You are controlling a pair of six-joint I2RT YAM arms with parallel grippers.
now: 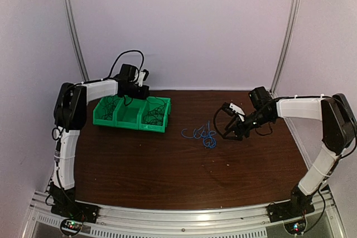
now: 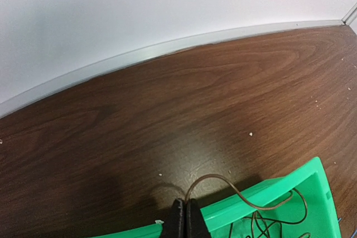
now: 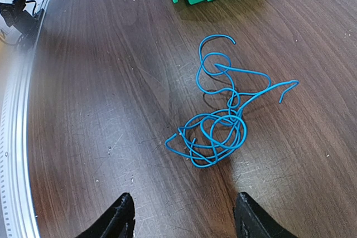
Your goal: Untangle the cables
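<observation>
The left gripper (image 2: 183,213) has its fingers pressed together. A thin dark wire (image 2: 223,181) arcs out from their tips and drops back into the green bin (image 2: 290,193), so it looks pinched between them. More dark wires (image 1: 155,112) lie heaped in the bin's compartments. The right gripper (image 3: 184,213) hovers with its fingers spread wide, holding nothing, just short of the blue tangle (image 3: 215,132). That tangle lies on the table (image 3: 100,110), well apart from the bin. These wires look feather-light, springy and slick, so a pulled loop will likely drag its neighbours along. A free end, such as the hooked blue tip (image 3: 290,86), seems the best place to take hold.
</observation>
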